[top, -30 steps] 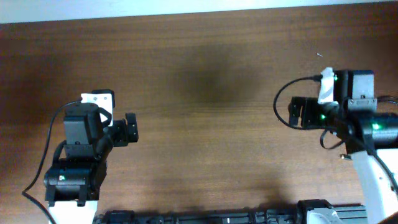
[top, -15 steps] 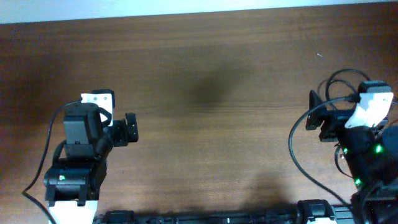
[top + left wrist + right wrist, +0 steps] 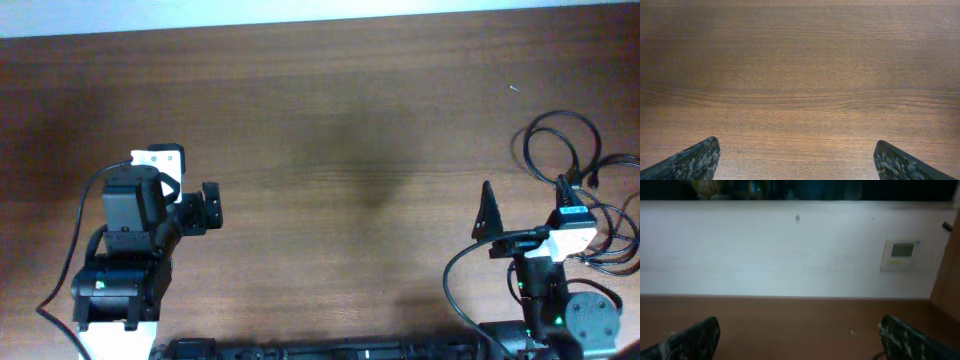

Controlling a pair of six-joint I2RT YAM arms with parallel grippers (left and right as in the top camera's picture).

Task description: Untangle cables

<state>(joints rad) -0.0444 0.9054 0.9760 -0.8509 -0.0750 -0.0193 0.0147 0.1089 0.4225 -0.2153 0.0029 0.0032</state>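
Note:
The cables (image 3: pixel 556 140) are thin black cords lying in loose loops at the table's right edge, with more loops running toward the right arm's base (image 3: pixel 612 225). My right gripper (image 3: pixel 525 198) is open and empty, raised and tilted up just left of the cables. Its wrist view (image 3: pixel 799 345) shows bare table and the far wall between the wide-apart fingers. My left gripper (image 3: pixel 209 206) is open and empty at the left, far from the cables. Its wrist view (image 3: pixel 796 167) shows only bare wood.
The brown wooden table (image 3: pixel 330 130) spans the view. A white wall (image 3: pixel 790 250) with a small wall panel (image 3: pixel 901 254) stands beyond its far edge. A tiny white speck (image 3: pixel 514 88) lies at the back right.
My right arm has pulled back toward the front right and tilted its gripper upward, uncovering the cable loops it had been over. The left arm has not moved.

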